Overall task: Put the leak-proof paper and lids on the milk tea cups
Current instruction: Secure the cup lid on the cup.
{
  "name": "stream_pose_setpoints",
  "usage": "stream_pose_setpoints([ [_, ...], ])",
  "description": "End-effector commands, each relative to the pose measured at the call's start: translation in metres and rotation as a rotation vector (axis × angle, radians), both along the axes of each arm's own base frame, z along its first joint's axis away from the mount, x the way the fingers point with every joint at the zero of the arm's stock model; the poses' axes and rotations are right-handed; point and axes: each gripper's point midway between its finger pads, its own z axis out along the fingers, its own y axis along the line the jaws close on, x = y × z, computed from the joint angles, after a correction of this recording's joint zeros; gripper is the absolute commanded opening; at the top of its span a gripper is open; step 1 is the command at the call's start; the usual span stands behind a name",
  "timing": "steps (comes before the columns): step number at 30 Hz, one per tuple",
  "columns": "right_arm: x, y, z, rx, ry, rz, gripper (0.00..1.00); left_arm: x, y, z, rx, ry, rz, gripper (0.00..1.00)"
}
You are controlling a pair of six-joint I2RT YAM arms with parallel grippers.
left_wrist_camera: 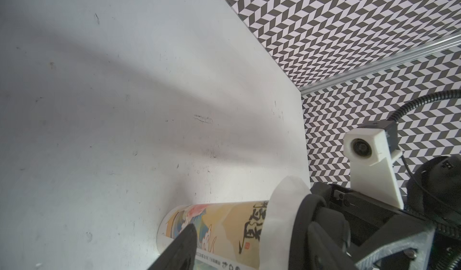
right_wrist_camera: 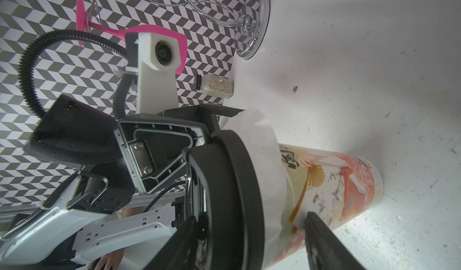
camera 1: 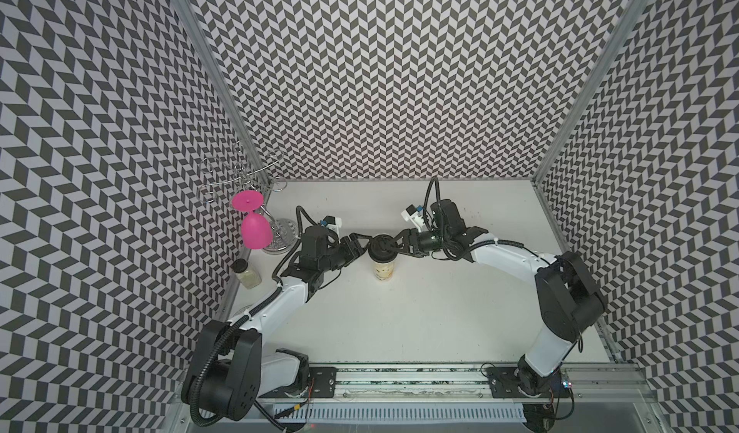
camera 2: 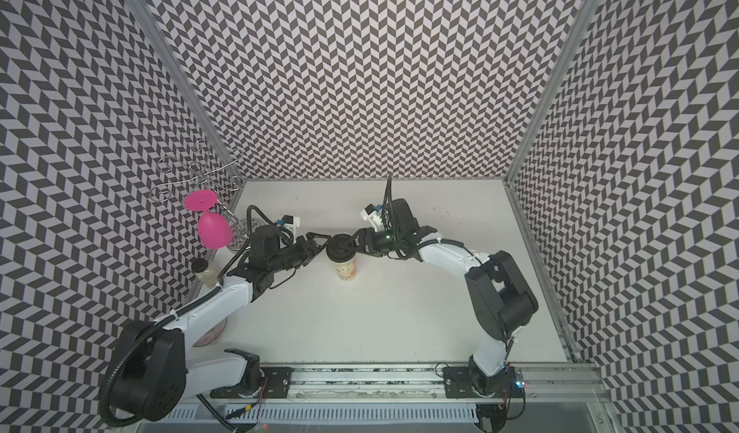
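Right wrist view: leak-proof paper (right_wrist_camera: 264, 141) already drapes over the milk tea cup (right_wrist_camera: 336, 181) mid-table, pinned under a black lid (right_wrist_camera: 237, 181), so we're at capping. Jaws wide, the right gripper (right_wrist_camera: 249, 217) straddles the lid rim; the left gripper (camera 1: 362, 245), too, from the other side. Next, I'd guess: press evenly, don't tip it.

Cup (right_wrist_camera: 336, 181) printed paper; leak-proof paper (right_wrist_camera: 264, 141) thin translucent film; lid (right_wrist_camera: 232, 181) black plastic; table (left_wrist_camera: 99, 106) matt, scuffed.
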Motion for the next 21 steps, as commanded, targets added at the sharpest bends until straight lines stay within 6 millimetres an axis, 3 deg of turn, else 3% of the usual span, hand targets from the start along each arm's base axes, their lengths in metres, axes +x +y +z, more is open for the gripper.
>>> stream_pose_setpoints([
  [1, -0.008, -0.009, -0.041, -0.13, 0.101, -0.018, 0.66, -0.009, -0.001, -0.019, 0.062, 0.107, -0.01, 0.72],
  [6, 0.0, -0.007, -0.021, -0.101, 0.067, -0.024, 0.67, 0.004, -0.005, 0.017, 0.035, 0.03, -0.011, 0.74],
  [12, 0.002, -0.008, 0.003, -0.056, 0.029, -0.028, 0.71, 0.007, 0.005, 0.033, 0.037, 0.0, 0.031, 0.76],
  [17, 0.008, -0.012, 0.036, -0.002, -0.034, -0.037, 0.85, 0.012, 0.016, 0.054, 0.068, -0.055, 0.086, 0.8],
  [20, 0.015, -0.019, 0.062, 0.016, -0.09, -0.056, 0.91, 0.016, 0.032, 0.071, 0.128, -0.105, 0.154, 0.87],
  [21, 0.018, -0.024, 0.073, 0.023, -0.109, -0.067, 0.94, 0.017, 0.038, 0.078, 0.155, -0.131, 0.182, 0.99],
])
